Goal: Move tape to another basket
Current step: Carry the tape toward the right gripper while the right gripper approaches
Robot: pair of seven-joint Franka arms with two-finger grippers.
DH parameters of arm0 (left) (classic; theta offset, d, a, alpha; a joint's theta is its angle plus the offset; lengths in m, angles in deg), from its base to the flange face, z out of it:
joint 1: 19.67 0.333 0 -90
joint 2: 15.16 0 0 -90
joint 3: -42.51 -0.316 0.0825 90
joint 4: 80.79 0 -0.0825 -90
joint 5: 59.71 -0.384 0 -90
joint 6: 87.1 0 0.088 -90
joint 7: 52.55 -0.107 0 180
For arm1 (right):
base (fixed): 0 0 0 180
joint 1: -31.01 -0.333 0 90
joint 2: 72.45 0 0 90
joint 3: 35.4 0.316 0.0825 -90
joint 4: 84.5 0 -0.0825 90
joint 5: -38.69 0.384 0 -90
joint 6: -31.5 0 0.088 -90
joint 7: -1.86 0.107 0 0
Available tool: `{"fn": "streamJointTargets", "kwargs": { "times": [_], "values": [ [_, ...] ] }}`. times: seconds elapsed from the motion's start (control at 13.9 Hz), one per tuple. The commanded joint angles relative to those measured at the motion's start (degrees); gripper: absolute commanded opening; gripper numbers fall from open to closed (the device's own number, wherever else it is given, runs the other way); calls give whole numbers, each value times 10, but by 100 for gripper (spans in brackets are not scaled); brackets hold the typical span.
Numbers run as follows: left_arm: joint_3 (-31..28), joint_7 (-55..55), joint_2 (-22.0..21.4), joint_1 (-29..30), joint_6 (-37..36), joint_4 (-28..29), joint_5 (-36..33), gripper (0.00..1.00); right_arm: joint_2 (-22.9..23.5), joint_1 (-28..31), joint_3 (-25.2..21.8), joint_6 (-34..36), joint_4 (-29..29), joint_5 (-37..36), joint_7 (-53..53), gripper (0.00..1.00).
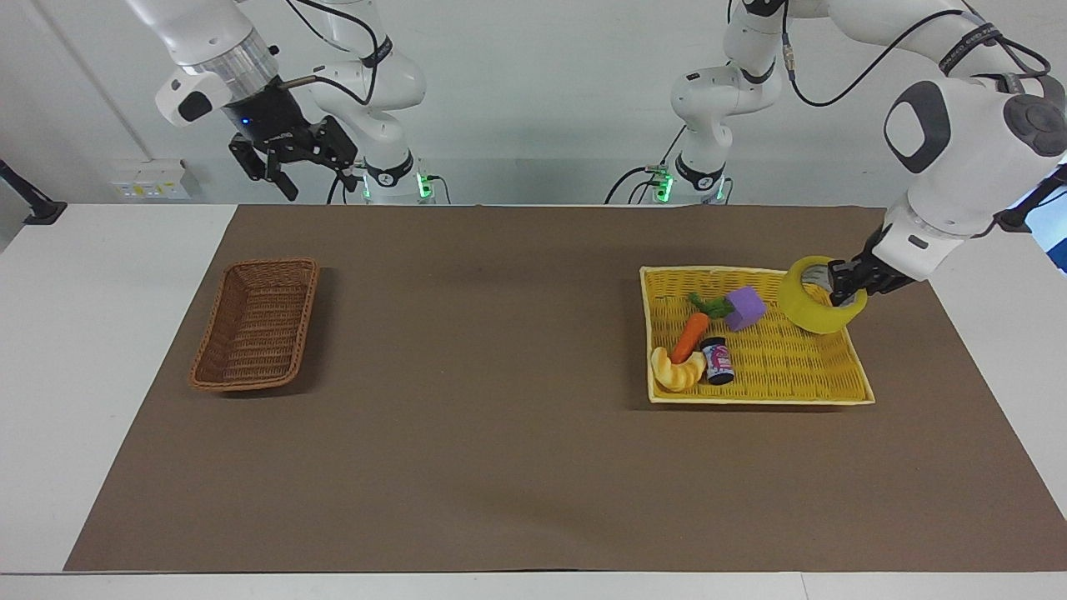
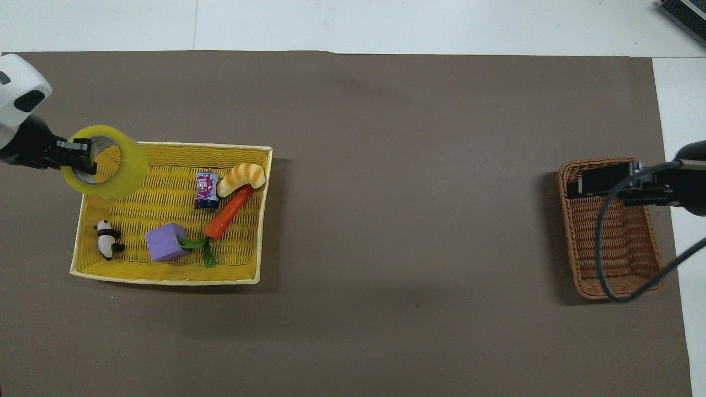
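Observation:
The tape (image 1: 813, 310) is a yellow roll with a grey-white core. My left gripper (image 1: 842, 287) is shut on its wall, with one finger inside the core. It holds the roll in the air over the corner of the yellow basket (image 1: 775, 371) at the left arm's end. In the overhead view the tape (image 2: 110, 164) and left gripper (image 2: 83, 160) are over that basket's (image 2: 160, 184) corner. The dark-brown wicker basket (image 1: 250, 385) is empty at the right arm's end. My right gripper (image 1: 313, 171) is open and raised high, over the brown basket (image 2: 618, 289) in the overhead view (image 2: 604, 182).
The yellow basket holds a toy carrot (image 1: 690, 333), a purple block (image 1: 744, 307), a croissant toy (image 1: 675, 369), a small can (image 1: 717, 360) and a panda figure (image 2: 107, 240). A brown mat (image 1: 500, 375) covers the table between the two baskets.

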Motion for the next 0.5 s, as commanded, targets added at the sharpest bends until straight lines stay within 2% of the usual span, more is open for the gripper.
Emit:
{"fn": "streamJointTargets", "kwargs": {
  "times": [0.0, 0.14, 0.43],
  "values": [
    [-3, 79, -9, -57, -24, -6, 0, 0, 5, -47, 0, -42, 6, 33, 105, 100],
    [2, 125, -13, -97, -27, -5, 1, 0, 13, -76, 0, -63, 6, 45, 154, 100],
    [7, 227, -19, -171, -14, -1, 54, 0, 32, -78, 0, -93, 6, 109, 215, 100]
  ]
}}
